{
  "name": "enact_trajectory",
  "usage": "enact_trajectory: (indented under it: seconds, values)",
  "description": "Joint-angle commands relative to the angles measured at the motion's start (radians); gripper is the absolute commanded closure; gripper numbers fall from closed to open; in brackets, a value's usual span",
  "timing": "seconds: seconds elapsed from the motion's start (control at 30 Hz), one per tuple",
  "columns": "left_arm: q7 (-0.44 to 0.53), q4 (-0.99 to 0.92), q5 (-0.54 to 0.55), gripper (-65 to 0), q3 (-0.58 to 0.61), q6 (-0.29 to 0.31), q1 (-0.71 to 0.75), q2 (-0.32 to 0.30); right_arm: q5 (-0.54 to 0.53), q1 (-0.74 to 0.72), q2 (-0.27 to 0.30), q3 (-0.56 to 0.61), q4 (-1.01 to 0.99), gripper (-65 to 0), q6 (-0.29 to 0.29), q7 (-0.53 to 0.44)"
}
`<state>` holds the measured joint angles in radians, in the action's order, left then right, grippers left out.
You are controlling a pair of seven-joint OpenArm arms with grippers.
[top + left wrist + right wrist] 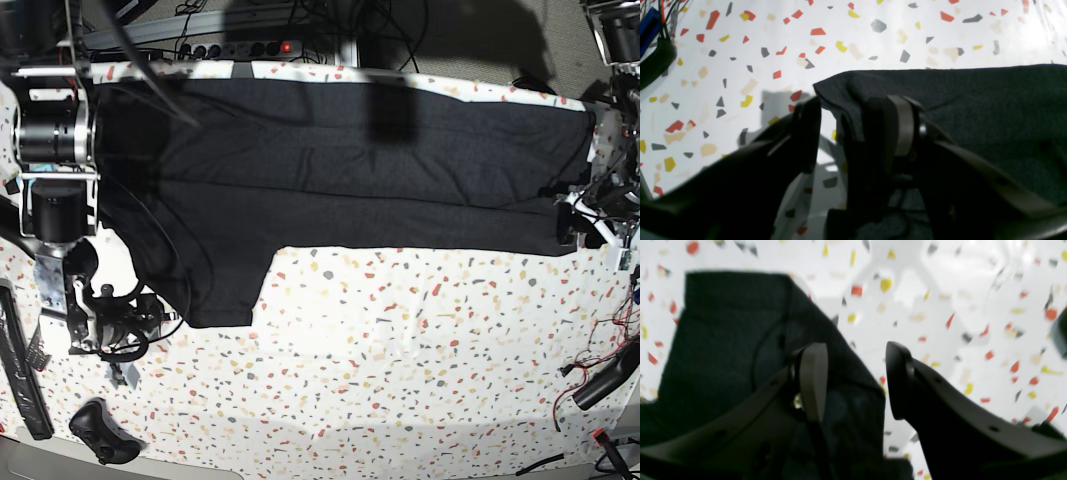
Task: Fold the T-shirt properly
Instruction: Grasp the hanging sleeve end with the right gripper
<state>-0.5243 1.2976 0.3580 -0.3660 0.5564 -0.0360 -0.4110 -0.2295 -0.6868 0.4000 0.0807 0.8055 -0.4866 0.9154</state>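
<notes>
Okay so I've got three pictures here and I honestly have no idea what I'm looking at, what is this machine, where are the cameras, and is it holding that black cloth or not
This is a robot with two arms working at a speckled table. One picture looks down from above; the other two come from cameras on each wrist, looking past the fingers. The big black cloth is a T-shirt, spread across the table's far side. The left gripper is at a corner of the shirt, jaws open, with cloth between them but not pinched. The right gripper is also open, one finger over the shirt's edge, the other over bare table. Nothing is gripped yet. A power strip and cables lie beyond the table.

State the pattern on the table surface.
The table is white with red, yellow and grey terrazzo-style flecks, clearest in the left wrist view.
</notes>
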Motion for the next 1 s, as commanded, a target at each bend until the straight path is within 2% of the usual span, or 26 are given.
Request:
enact_trajectory:
  seconds: [0.0, 0.17, 0.37, 0.57, 0.7, 0.8, 0.9, 0.97]
  values:
    - [0.02, 0.02, 0.013, -29.0, -0.006, 0.001, -0.016, -0.021, -0.006, -0.037, -0.005, 0.008, 0.014, -27.8, -0.003, 0.0]
    - [0.02, 0.02, 0.013, -29.0, -0.006, 0.002, -0.016, -0.021, -0.006, -0.036, -0.043, 0.061, 0.014, -27.7, -0.003, 0.01]
    - [0.019, 0.02, 0.013, -29.0, -0.006, 0.001, -0.016, -0.021, 0.001, -0.036, -0.07, 0.11, 0.014, -24.3, -0.003, 0.038]
    - [0.019, 0.02, 0.013, -29.0, -0.006, 0.001, -0.016, -0.021, 0.022, -0.025, -0.068, 0.111, -0.003, -24.1, -0.003, 0.037]
    - [0.019, 0.02, 0.013, -29.0, -0.006, 0.001, -0.016, -0.021, 0.026, -0.025, -0.068, 0.11, -0.043, -20.7, 0.001, 0.021]
    - [0.019, 0.02, 0.013, -29.0, -0.006, 0.001, -0.016, -0.021, 0.075, -0.025, -0.068, 0.11, -0.06, -20.5, 0.037, 0.0]
    - [0.019, 0.02, 0.013, -29.0, -0.006, 0.001, -0.016, -0.021, 0.104, -0.026, -0.067, 0.11, -0.061, -20.1, 0.042, -0.013]
    - [0.019, 0.02, 0.013, -29.0, -0.006, 0.001, -0.016, -0.021, 0.103, -0.026, -0.068, 0.11, -0.061, -14.7, 0.042, -0.024]
